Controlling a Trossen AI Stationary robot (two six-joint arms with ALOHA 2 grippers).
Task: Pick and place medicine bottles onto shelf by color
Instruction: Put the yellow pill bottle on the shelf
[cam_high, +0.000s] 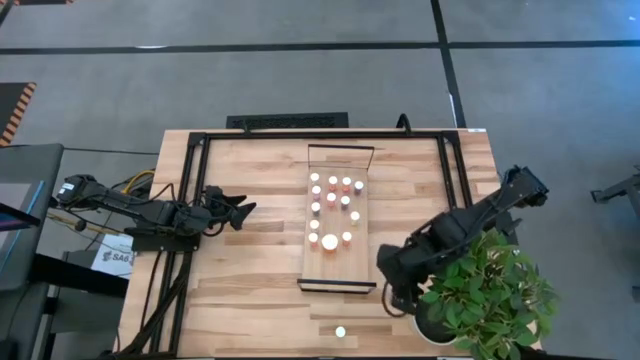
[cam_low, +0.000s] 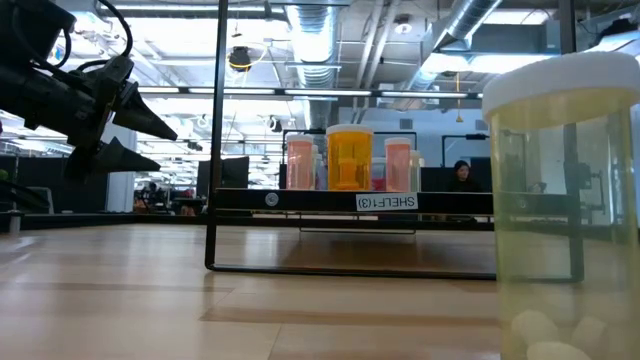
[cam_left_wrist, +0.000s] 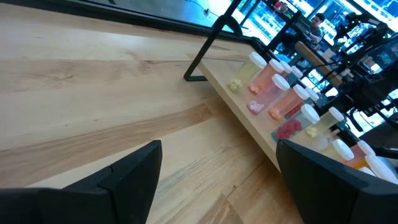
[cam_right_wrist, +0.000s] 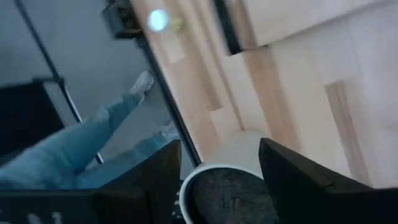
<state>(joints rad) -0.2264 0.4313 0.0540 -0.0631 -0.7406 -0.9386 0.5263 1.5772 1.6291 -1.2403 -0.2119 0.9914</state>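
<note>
Plastic bottle at 6 o'clock looks light, slick; grab below its cap. Right gripper and left gripper gape empty.

A leafy green potted plant sits at the table's near right corner, its white pot on the slatted wooden tabletop.

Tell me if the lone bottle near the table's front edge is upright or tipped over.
Upright. From above, the lone bottle shows only its round white cap, and the low view shows it standing with the cap on top, clear of the shelf.
</note>
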